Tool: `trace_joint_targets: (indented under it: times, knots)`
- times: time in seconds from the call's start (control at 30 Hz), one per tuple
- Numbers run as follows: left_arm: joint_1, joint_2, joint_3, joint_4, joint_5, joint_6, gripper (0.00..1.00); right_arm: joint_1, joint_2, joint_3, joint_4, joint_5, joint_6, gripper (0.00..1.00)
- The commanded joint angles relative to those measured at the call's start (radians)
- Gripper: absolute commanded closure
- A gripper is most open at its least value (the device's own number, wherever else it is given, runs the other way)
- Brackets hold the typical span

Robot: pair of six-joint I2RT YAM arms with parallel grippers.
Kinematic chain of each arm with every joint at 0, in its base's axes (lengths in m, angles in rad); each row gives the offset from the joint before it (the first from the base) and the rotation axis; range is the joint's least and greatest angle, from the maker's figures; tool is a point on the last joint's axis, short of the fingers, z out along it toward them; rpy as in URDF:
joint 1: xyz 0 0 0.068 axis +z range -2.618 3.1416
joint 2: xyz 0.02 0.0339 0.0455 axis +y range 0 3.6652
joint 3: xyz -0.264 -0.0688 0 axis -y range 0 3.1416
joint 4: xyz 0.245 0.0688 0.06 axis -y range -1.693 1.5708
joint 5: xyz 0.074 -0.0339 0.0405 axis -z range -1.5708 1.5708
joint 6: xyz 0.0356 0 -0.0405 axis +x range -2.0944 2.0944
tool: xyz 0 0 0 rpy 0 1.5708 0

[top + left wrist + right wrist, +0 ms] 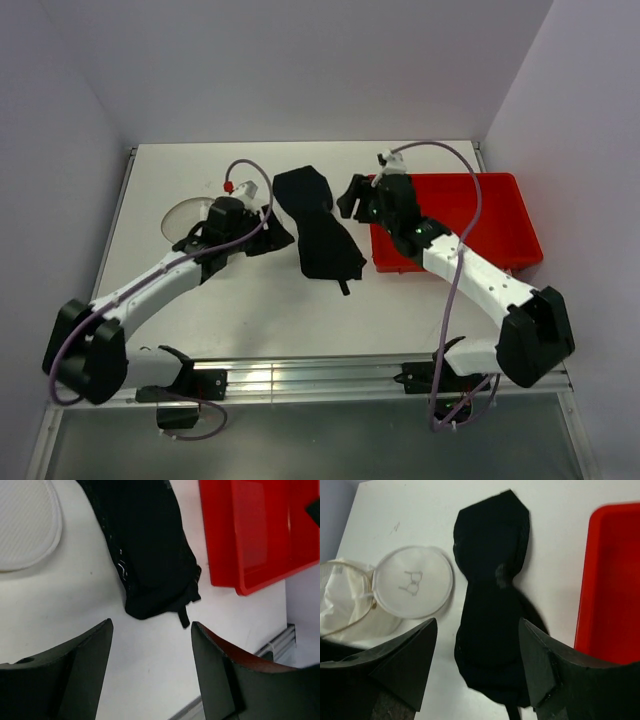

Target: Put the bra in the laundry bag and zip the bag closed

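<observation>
The black bra (pixel 318 225) lies flat and stretched out on the white table, mid-field. The laundry bag (pixel 180 215) is at its left, mostly hidden under my left arm. The right wrist view shows the bag's body lying open (pixel 342 605) and its round lid (pixel 413 582), with a small mark, folded back. My left gripper (pixel 265 232) is open beside the bra's left edge; bare table and the end of a bra strap show between its fingers (pixel 151 626). My right gripper (pixel 352 197) is open at the bra's right side, hovering over the bra (pixel 492 580) without touching it.
A red rectangular bin (pixel 480 215) stands right of the bra, under my right arm, also seen as the bin (pixel 260 530) in the left wrist view. Walls enclose the table on the left, back and right. A metal rail (pixel 300 375) runs along the near edge.
</observation>
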Motion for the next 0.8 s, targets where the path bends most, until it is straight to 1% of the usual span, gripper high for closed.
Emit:
trace_joint_targets:
  times: [0.0,0.03,0.07,0.1,0.13,0.17,0.2,0.23,0.27,0.33,0.37,0.4,0.47,0.5,0.6,0.77]
  knots:
    - [-0.026,0.138,0.089,0.141,-0.094,-0.045,0.30,0.008,-0.086,-0.151,0.102,-0.017,0.038,0.30]
    - [-0.024,0.175,0.142,0.147,-0.144,-0.043,0.30,0.013,-0.106,-0.177,0.105,-0.016,0.038,0.32]
    - [-0.024,0.243,0.174,0.149,-0.170,-0.037,0.30,0.014,-0.149,-0.205,0.114,-0.010,0.042,0.37]
    - [-0.023,0.279,0.248,0.149,-0.189,-0.017,0.31,0.017,-0.168,-0.254,0.122,-0.008,0.046,0.43]
    - [-0.020,0.322,0.289,0.103,-0.204,-0.008,0.32,0.017,-0.189,-0.273,0.129,-0.016,0.047,0.48]
    - [-0.011,0.407,0.338,0.083,-0.226,0.001,0.34,0.019,-0.206,-0.289,0.131,-0.017,0.047,0.50]
    - [-0.007,0.451,0.424,0.064,-0.238,0.017,0.34,0.021,-0.235,-0.317,0.133,-0.017,0.047,0.51]
    - [0.002,0.494,0.463,0.041,-0.247,0.018,0.35,0.021,-0.250,-0.329,0.134,-0.014,0.049,0.51]
    - [0.019,0.568,0.496,0.014,-0.235,0.020,0.36,0.021,-0.273,-0.340,0.140,-0.017,0.047,0.51]
    - [0.037,0.636,0.572,0.005,-0.229,0.015,0.37,0.024,-0.289,-0.368,0.156,-0.030,0.047,0.52]
    - [0.058,0.702,0.598,-0.011,-0.209,0.012,0.39,0.022,-0.300,-0.375,0.159,-0.033,0.047,0.52]
    - [0.068,0.735,0.657,-0.022,-0.203,0.008,0.39,0.024,-0.306,-0.386,0.162,-0.034,0.046,0.52]
    - [0.088,0.829,0.730,-0.072,-0.182,0.003,0.42,0.024,-0.327,-0.395,0.166,-0.030,0.041,0.51]
    - [0.091,0.850,0.780,-0.092,-0.181,0.005,0.43,0.024,-0.333,-0.403,0.166,-0.027,0.041,0.51]
    - [0.094,0.919,0.860,-0.130,-0.189,0.009,0.43,0.024,-0.353,-0.415,0.176,-0.033,0.038,0.51]
    - [0.117,1.014,0.929,-0.155,-0.187,-0.005,0.44,0.024,-0.349,-0.418,0.186,-0.056,0.039,0.51]
